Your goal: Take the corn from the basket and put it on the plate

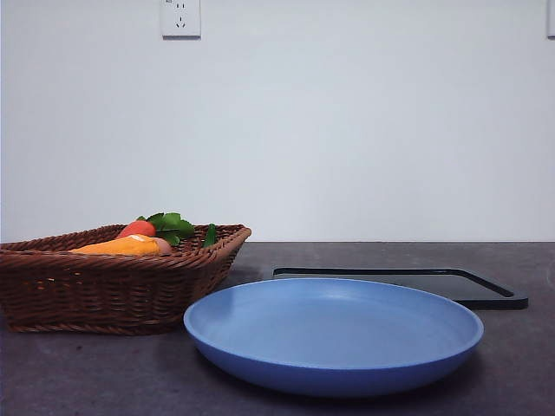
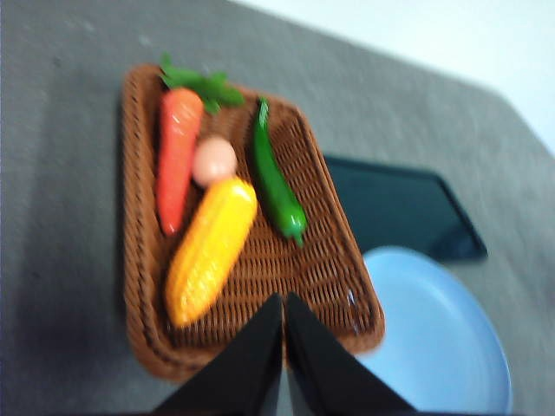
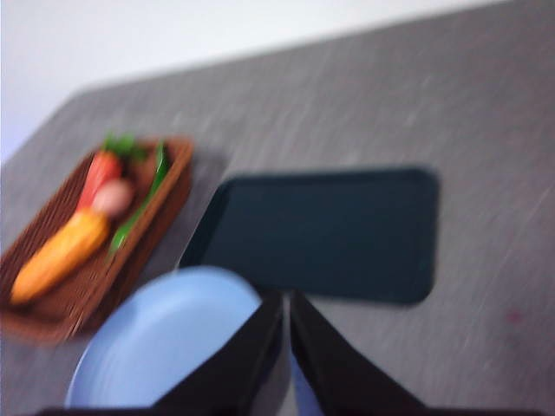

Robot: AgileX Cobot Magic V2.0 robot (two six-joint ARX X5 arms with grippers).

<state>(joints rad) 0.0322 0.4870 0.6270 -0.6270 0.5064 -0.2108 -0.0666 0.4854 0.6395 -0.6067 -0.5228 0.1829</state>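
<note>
Wicker basket (image 2: 329, 269): brown, woven, shallow, standing on the grey table (image 1: 520, 364) at the left of the front view; the front view shows its sloping side and braided rim.
Corn (image 2: 210, 250): orange-yellow cob lying in the basket, between the carrot and the green pepper, one end touching or just beside the pale round item. In the front view only its upper side shows above the rim.
Carrot (image 2: 176, 156): red-orange, green leaves at one end, lying in the basket beside the corn, along one long wall.
Pale round item (image 2: 213, 161): pinkish, in the basket between the carrot and the pepper.
Green pepper (image 2: 276, 182): long and slim, in the basket on the far side of the corn from the carrot.
Plate (image 1: 334, 334): light blue, round, shallow, bare, on the table just beside the basket.
Black tray (image 3: 325, 234): flat, rectangular, on the table behind the plate.
Left gripper (image 2: 284, 305): held well above the table, short of the basket, jaws pressed together, grasping nothing, clear of the corn.
Right gripper (image 3: 286, 303): held well above the table, short of the plate and tray, jaws together, carrying nothing.
Wall socket (image 1: 180, 17): white, on the wall behind.
</note>
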